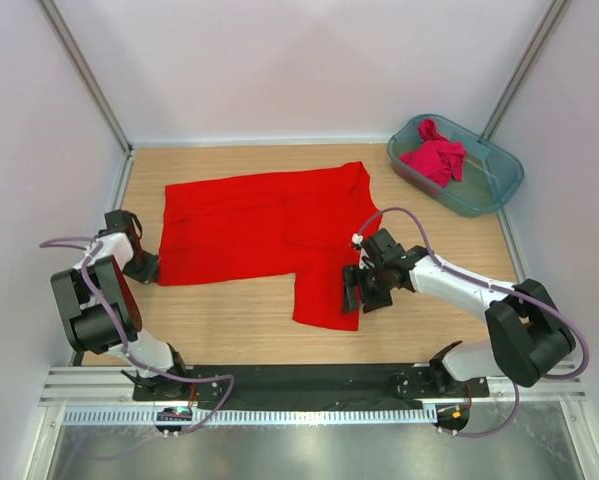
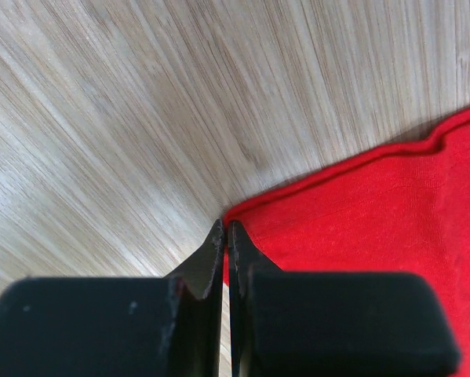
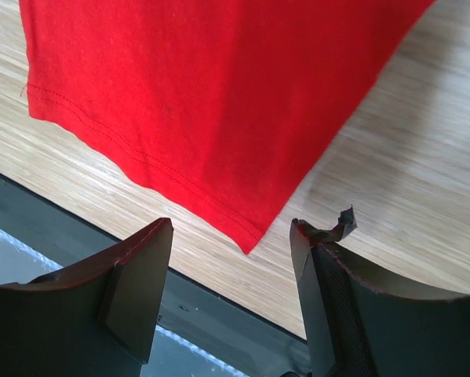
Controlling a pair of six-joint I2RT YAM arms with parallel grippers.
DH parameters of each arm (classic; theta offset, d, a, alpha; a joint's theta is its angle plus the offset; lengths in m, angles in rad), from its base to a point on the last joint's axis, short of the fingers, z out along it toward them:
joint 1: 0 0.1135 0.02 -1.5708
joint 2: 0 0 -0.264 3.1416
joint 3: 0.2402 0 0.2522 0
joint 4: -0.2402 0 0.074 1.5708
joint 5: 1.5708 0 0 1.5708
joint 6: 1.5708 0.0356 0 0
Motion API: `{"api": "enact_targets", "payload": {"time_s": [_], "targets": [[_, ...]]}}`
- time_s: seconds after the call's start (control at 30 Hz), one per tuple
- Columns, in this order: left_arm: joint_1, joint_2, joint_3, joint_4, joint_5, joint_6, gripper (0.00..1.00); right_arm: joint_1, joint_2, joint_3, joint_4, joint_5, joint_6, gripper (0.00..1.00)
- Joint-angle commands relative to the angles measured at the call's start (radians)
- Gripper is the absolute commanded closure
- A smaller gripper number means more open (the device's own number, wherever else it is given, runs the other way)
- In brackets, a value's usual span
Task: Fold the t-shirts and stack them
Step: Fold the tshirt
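I see the teal tub holding the crimson-pink tee. Left jaws pinch the corner of the red tee; right jaws gape empty, its hem just ahead.

The light wood-grain desk carried a large red t-shirt, spread flat across its middle, with one part reaching down toward the near edge. A translucent teal tub stood at the far right corner, near the shirt's right end.

two t-shirts, one tub, two arms.
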Motion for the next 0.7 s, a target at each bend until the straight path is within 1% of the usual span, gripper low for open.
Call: {"api": "enact_targets", "payload": {"time_s": [0.0, 0.07, 0.2, 0.27, 0.43, 0.57, 0.67], "targets": [[0.004, 0.016, -0.046, 0.032, 0.008, 0.020, 1.00, 0.028, 0.005, -0.036, 0.101, -0.034, 0.066, 0.32], [0.004, 0.012, -0.047, 0.027, 0.006, 0.030, 1.00, 0.039, 0.016, -0.042, 0.107, -0.036, 0.092, 0.32], [0.006, 0.009, -0.056, 0.024, 0.012, 0.044, 0.99, 0.064, -0.020, -0.084, 0.080, 0.040, 0.118, 0.34], [0.004, 0.006, -0.064, 0.029, 0.015, 0.044, 1.00, 0.068, -0.037, -0.096, 0.074, 0.046, 0.139, 0.36], [0.004, 0.001, -0.076, 0.037, 0.015, 0.046, 1.00, 0.076, -0.024, -0.137, 0.123, 0.024, 0.191, 0.41], [0.004, -0.005, -0.072, 0.034, 0.015, 0.055, 1.00, 0.076, -0.019, -0.153, 0.121, 0.037, 0.217, 0.47], [0.006, -0.010, -0.067, 0.031, 0.014, 0.061, 1.00, 0.073, -0.036, -0.165, 0.100, 0.055, 0.239, 0.48]]}}
